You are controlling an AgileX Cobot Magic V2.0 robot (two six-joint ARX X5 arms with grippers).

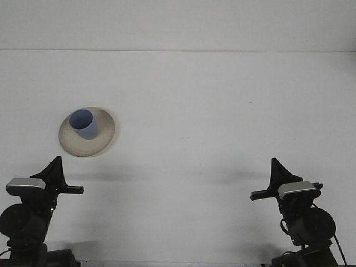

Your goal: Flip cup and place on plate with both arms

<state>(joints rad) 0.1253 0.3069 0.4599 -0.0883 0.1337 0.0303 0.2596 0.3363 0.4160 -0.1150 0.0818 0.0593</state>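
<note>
The blue cup (84,123) stands mouth-up on the cream plate (104,139), toward the plate's far-left part, on the left half of the white counter (211,111). From how things lie, the task looks finished or at its very last step: the cup is upright and seated on the plate, and neither arm is touching it. Nothing more seems called for than both arms resting clear at the near edge; should a correction be needed, the left arm sits closer to the plate.

The left end effector (54,173) is low at the near-left corner, just short of the plate, its dark tip pointing up and away. The right end effector (276,172) mirrors it at the near-right corner. Both are empty, but whether their fingers are apart or together I cannot tell from this angle.
</note>
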